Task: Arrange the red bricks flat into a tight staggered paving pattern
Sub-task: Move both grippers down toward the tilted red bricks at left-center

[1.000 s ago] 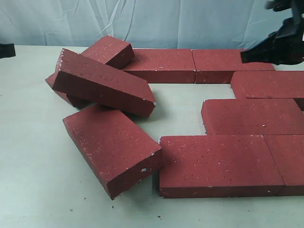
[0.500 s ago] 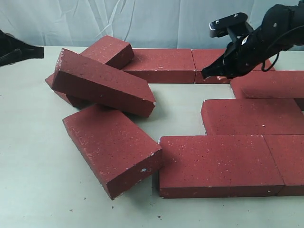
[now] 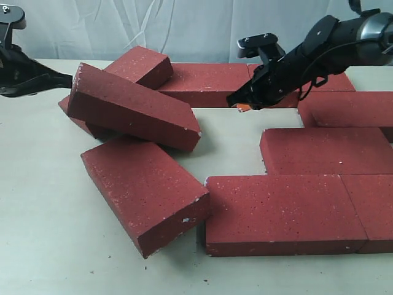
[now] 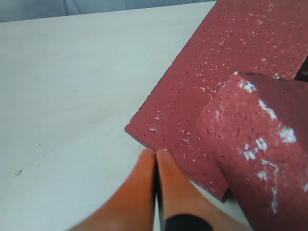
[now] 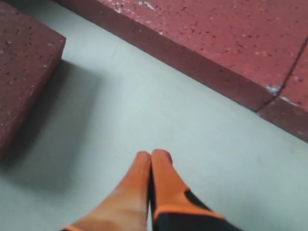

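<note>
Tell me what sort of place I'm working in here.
Most likely an indoor lab or test bench, not a real paving site: the dark-red speckled paving bricks sit on a plain pale tabletop, and a wrinkled light-blue fabric backdrop hangs behind it.

- pale surface (image 3: pixel 43 209), bare at the left front and in a middle gap.
- red bricks (image 3: pixel 282 209) lie flat on it in rows, back and right.
- three loose bricks sit jumbled, left.
- tiny dark specks (image 3: pixel 110 257).
</note>
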`<state>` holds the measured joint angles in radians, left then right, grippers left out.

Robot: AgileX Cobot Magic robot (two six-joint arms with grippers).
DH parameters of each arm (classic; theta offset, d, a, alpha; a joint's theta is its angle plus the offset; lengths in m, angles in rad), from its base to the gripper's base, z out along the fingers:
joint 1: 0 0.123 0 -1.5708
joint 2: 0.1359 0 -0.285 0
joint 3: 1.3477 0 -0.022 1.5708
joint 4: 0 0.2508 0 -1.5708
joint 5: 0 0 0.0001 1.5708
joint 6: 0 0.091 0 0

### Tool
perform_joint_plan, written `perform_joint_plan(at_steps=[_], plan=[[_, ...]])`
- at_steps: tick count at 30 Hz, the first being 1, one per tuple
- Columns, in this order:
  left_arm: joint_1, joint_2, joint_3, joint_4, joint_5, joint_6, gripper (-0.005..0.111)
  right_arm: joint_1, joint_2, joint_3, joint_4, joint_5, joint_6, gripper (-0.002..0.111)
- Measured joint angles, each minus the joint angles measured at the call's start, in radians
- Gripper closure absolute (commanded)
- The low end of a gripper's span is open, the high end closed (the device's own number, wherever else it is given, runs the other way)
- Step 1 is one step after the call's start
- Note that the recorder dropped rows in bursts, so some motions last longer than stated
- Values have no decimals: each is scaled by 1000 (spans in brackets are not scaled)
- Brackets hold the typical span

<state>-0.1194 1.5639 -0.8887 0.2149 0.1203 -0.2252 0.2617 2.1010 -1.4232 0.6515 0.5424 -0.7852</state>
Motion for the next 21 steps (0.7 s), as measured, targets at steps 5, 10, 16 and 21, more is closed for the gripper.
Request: perform_joint_plan(at_steps=[5, 10, 16, 21], plan=[[-29, 7, -6, 0, -16, 0, 107, 43, 53, -34, 4, 0, -2, 109], [-71, 7, -6, 2, -34, 1, 107, 56, 98, -62, 6, 0, -7, 109], [-79, 7, -7, 8, -40, 1, 107, 70, 129, -73, 23, 2, -11, 109], [-80, 7, -7, 8, -41, 1, 107, 93, 150, -90, 46, 0, -22, 109]])
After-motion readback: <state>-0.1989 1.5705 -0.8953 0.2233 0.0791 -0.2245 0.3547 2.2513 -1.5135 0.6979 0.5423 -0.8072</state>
